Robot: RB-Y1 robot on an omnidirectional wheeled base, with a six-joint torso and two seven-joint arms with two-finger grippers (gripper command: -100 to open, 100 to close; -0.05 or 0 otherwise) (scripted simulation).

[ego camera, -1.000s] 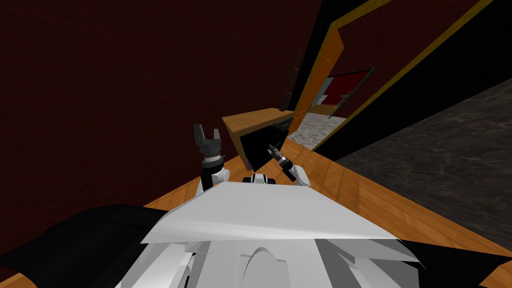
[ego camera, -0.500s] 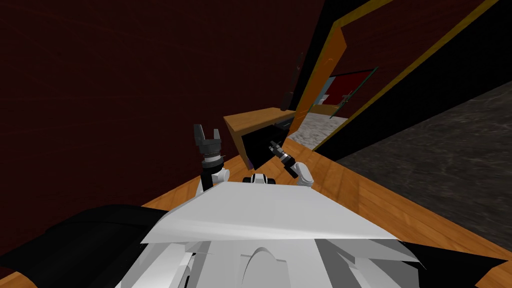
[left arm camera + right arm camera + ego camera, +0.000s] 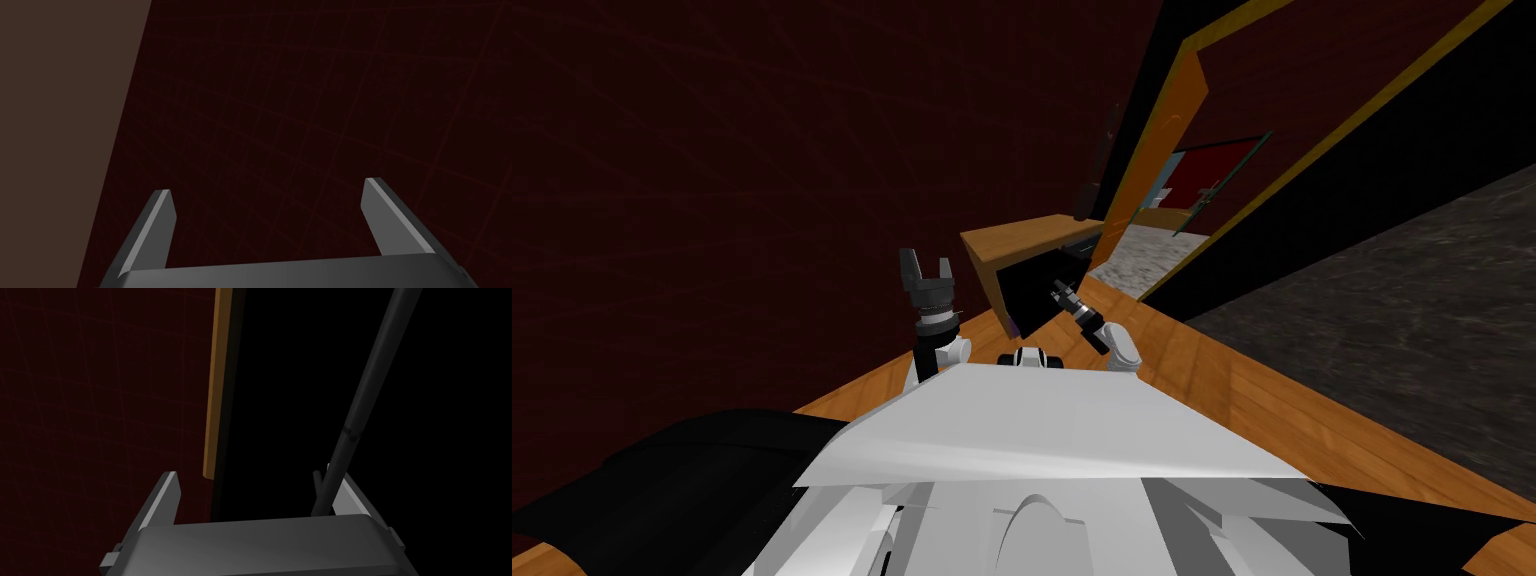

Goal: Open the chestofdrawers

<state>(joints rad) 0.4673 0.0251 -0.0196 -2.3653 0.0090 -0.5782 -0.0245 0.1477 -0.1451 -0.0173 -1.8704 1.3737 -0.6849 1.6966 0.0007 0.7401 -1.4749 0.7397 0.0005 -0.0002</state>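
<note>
Our forearms (image 3: 1117,347) r white w/ dark joints; left gripper (image 3: 926,262), n right gripper (image 3: 1058,291) at its 3 o'clock: dark boxes, thin grey blade fingers (image 3: 150,230).

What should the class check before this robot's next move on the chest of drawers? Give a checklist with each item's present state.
1. Right claw open: ok, fingers apart.
2. Right claw at the black front of the chest of drawers: ok.
3. Dark handle bar centred between its fingers: not ok; it crosses one finger.
4. Handle bar gripped: not ok.
5. Left claw clear of the chest: ok, raised beside it, open.
6. Drawer open: cannot tell.
</note>
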